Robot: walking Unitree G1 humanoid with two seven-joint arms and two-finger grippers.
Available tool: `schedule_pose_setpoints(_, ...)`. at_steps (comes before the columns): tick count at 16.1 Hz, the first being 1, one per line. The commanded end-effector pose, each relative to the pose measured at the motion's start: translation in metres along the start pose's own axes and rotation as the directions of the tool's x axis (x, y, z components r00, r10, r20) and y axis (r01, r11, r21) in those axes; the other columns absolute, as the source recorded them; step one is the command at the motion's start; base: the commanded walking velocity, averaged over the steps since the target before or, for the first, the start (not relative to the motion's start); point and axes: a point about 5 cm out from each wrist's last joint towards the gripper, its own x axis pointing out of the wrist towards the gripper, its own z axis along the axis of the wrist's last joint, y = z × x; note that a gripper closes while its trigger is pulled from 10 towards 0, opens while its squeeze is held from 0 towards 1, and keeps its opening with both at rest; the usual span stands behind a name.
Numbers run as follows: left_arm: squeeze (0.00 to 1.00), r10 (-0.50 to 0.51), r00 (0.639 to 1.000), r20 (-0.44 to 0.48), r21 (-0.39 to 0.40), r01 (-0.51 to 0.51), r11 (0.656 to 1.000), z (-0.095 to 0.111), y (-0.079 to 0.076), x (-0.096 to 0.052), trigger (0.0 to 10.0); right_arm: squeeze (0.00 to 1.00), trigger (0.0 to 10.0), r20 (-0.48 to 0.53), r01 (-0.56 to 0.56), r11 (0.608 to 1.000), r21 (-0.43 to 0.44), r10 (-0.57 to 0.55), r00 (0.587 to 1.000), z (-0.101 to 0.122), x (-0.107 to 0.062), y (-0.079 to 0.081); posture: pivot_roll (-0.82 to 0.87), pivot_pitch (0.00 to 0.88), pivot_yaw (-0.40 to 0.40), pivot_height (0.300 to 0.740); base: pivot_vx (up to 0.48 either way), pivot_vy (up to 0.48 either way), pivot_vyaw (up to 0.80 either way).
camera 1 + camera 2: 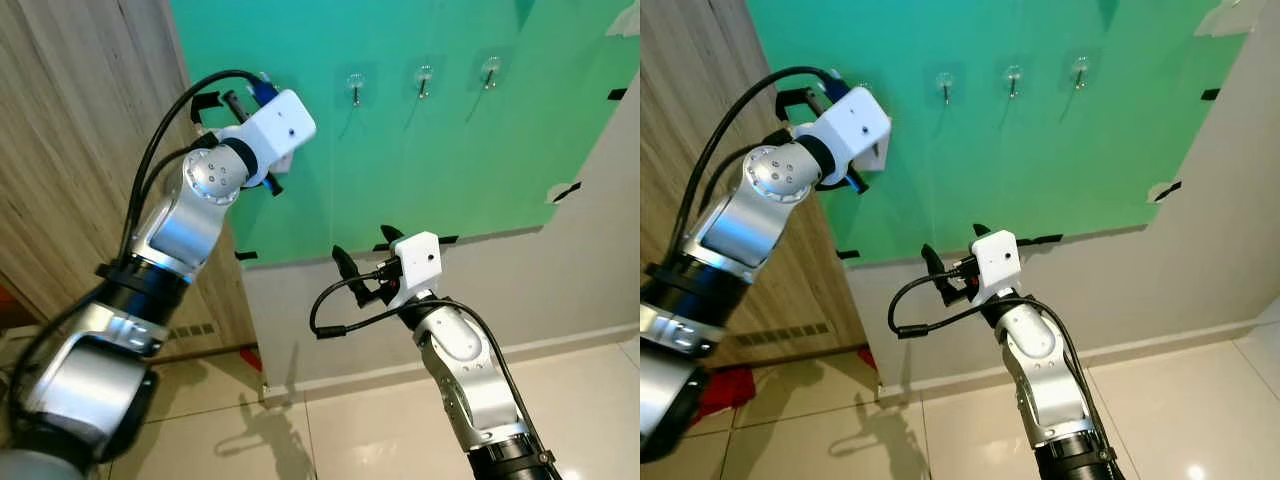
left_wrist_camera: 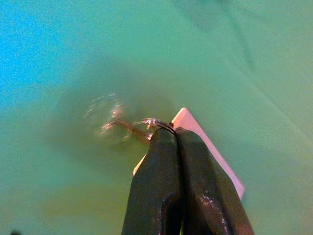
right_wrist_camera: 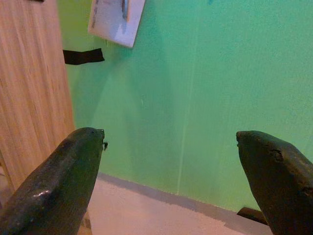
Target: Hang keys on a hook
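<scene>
Left wrist view shows the left gripper (image 2: pixel 177 131) pinched tight on the key ring (image 2: pixel 155 122), its white tag (image 2: pixel 195 129) behind the fingers, held just beside a clear hook (image 2: pixel 110 115) on the green board (image 2: pixel 244 73). From the head views the arm is raised to the leftmost hook of the row. The right gripper (image 3: pixel 171 142) hangs lower with fingers spread wide, holding nothing. My worry: the ring looks slightly off the hook's prong, so releasing now would likely drop the keys.

The light was bright and even. The green board (image 1: pixel 430 150) was sharp in the head views, but its nearest hook (image 2: pixel 110 115) was blurred in the left wrist view.
</scene>
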Motion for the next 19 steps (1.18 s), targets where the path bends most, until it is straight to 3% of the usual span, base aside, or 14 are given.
schedule_pose_setpoints(1, 0.0, -0.055, 0.998, 0.007, 0.1, 0.054, 0.994, 0.003, -0.002, 0.0, 10.0, 0.0, 10.0, 0.013, -0.004, 1.0, -0.005, 0.004, 1.0, 0.003, 0.0, 0.002, -0.12, 0.0, 0.066, 0.74, 0.0, 0.0, 0.0)
schedule_pose_setpoints(4, 0.0, -0.122, 0.992, -0.016, 0.25, 0.122, 0.961, -0.004, -0.006, -0.004, 10.0, 0.0, 10.0, 0.009, -0.007, 1.0, -0.004, 0.007, 1.0, 0.002, 0.0, 0.002, -0.11, 0.0, 0.066, 0.74, 0.0, 0.0, 0.0)
schedule_pose_setpoints(6, 0.0, -0.102, 0.995, 0.001, 0.183, 0.1, 0.978, -0.003, -0.002, -0.004, 10.0, 0.0, 10.0, 0.007, -0.008, 1.0, -0.003, 0.008, 1.0, 0.001, 0.0, 0.003, -0.11, 0.0, 0.068, 0.74, 0.0, 0.0, 0.0)
schedule_pose_setpoints(7, 0.0, -0.054, 0.998, 0.029, 0.032, 0.053, 0.998, 0.0, 0.004, -0.004, 10.0, 0.0, 10.0, 0.007, -0.008, 1.0, -0.002, 0.008, 1.0, 0.001, -0.001, 0.003, -0.11, 0.0, 0.069, 0.74, 0.0, 0.0, 0.0)
schedule_pose_setpoints(8, 0.0, -0.029, 0.999, 0.042, -0.092, 0.033, 0.995, 0.001, 0.006, -0.004, 10.0, 0.0, 10.0, 0.006, -0.007, 1.0, -0.001, 0.007, 1.0, 0.0, -0.001, 0.003, -0.11, 0.0, 0.068, 0.74, 0.0, 0.0, 0.0)
schedule_pose_setpoints(9, 0.0, -0.03, 0.999, 0.033, -0.092, 0.033, 0.995, -0.003, 0.004, -0.005, 10.0, 0.0, 10.0, 0.003, -0.007, 1.0, 0.0, 0.007, 1.0, 0.0, -0.002, 0.003, -0.11, 0.0, 0.065, 0.74, 0.0, 0.0, 0.0)
schedule_pose_setpoints(11, 0.0, -0.06, 0.998, 0.005, -0.021, 0.06, 0.998, -0.012, -0.009, -0.008, 10.0, 0.0, 10.0, -0.001, -0.008, 1.0, 0.001, 0.008, 1.0, -0.002, -0.003, 0.003, -0.11, 0.0, 0.062, 0.74, 0.0, 0.0, 0.0)
schedule_pose_setpoints(14, 0.0, -0.117, 0.993, 0.007, -0.044, 0.117, 0.992, -0.013, -0.03, -0.011, 10.0, 0.0, 10.0, -0.007, -0.012, 1.0, -0.002, 0.012, 1.0, -0.003, -0.002, 0.003, -0.11, 0.0, 0.054, 0.74, 0.0, 0.0, 0.0)
schedule_pose_setpoints(15, 0.17, -0.142, 0.989, 0.026, -0.064, 0.144, 0.988, -0.012, -0.036, -0.013, 10.0, 0.0, 10.0, -0.008, -0.013, 1.0, -0.001, 0.013, 1.0, -0.003, -0.003, 0.003, -0.1, 0.0, 0.053, 0.74, 0.0, 0.0, 0.0)
schedule_pose_setpoints(16, 1.0, -0.149, 0.988, 0.029, -0.062, 0.151, 0.987, -0.011, -0.038, -0.014, 10.0, 0.0, 10.0, -0.009, -0.016, 1.0, -0.001, 0.015, 1.0, -0.003, -0.003, 0.004, -0.1, 0.0, 0.052, 0.74, 0.0, 0.0, 0.0)
schedule_pose_setpoints(19, 1.0, -0.146, 0.988, 0.038, -0.073, 0.149, 0.986, -0.01, -0.04, -0.016, 10.0, 0.0, 10.0, -0.012, -0.02, 1.0, -0.001, 0.02, 1.0, -0.003, -0.003, 0.005, -0.1, 0.0, 0.051, 0.74, 0.0, 0.0, 0.0)
